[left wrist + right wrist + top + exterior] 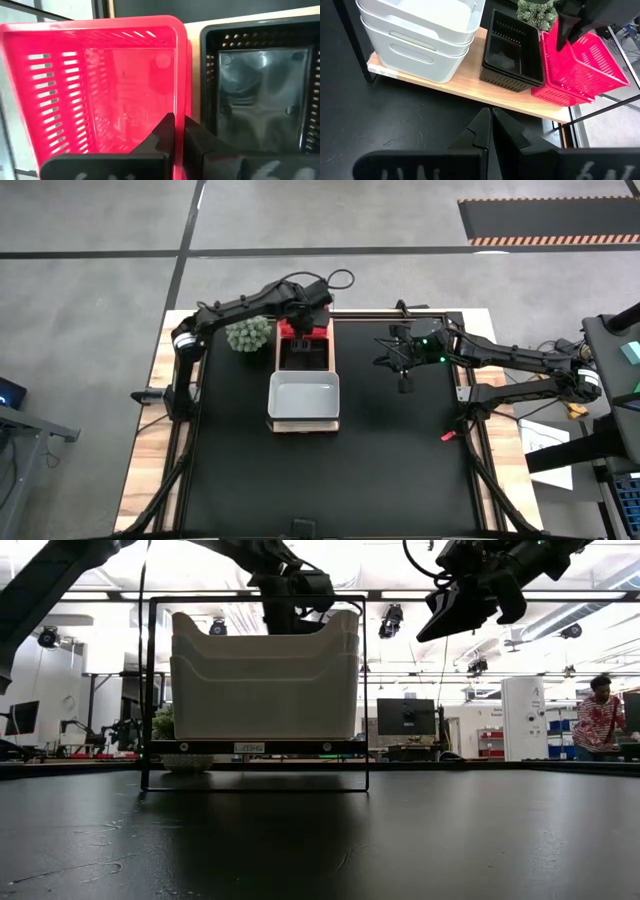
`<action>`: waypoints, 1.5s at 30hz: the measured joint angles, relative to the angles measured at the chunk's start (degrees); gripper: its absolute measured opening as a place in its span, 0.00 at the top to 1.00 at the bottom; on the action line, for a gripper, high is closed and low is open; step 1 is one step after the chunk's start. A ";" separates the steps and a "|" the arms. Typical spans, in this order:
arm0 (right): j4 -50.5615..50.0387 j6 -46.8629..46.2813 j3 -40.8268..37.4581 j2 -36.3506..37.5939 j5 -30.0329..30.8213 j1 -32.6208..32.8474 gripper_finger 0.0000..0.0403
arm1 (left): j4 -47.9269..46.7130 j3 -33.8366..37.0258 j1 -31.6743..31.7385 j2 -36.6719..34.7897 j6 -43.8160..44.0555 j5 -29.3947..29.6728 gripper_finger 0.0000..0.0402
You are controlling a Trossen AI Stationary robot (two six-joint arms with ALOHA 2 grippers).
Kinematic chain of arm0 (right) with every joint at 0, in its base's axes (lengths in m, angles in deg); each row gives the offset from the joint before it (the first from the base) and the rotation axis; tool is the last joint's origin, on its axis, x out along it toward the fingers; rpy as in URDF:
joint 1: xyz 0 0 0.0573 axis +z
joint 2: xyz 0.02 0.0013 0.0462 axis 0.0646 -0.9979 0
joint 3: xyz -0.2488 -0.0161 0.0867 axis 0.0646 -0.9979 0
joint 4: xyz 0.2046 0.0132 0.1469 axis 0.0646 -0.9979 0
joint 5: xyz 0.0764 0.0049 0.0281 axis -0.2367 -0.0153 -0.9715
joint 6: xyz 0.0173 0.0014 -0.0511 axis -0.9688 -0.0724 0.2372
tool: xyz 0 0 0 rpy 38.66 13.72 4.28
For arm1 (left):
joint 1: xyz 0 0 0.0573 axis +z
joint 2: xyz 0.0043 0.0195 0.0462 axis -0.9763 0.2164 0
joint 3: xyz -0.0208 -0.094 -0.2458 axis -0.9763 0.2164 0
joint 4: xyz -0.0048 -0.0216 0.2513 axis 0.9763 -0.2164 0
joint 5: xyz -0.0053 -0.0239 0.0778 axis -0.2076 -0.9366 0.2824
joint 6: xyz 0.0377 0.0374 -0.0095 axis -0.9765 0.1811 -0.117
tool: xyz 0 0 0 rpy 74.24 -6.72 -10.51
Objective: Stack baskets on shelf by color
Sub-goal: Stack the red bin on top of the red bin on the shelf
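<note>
The light-wood shelf carries stacked white baskets at its near end and a black basket in the middle. Red baskets stand at its far end. My left gripper reaches down over the far end and is shut on the top red basket, which sits tilted above the lower red ones. My right gripper hangs shut and holds nothing. It is above the table to the right of the shelf. My left gripper holds the top red basket by its side wall next to the black basket, one finger inside and one outside. The fingers come steeply from above. The basket is tilted, and its lower part seems to rest in the red basket beneath.
A green ball-shaped plant stands on the table just left of the shelf's far end. Dark wire frames close the shelf's ends. In the low view a person stands far off in the room behind.
</note>
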 joint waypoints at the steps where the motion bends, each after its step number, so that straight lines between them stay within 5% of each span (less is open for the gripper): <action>1: 0.00 -0.06 0.01 0.00 0.00 0.00 0.97 | 0.16 0.40 0.00 0.00 0.00 0.00 1.00; 32: -0.50 -0.50 -0.01 0.00 -0.01 -0.01 0.97 | 2.10 4.23 -0.07 0.00 0.66 -2.09 1.00; 45: -1.49 -0.42 0.01 0.00 -0.02 0.00 0.97 | -1.80 2.73 -0.61 -2.34 1.22 -2.97 0.74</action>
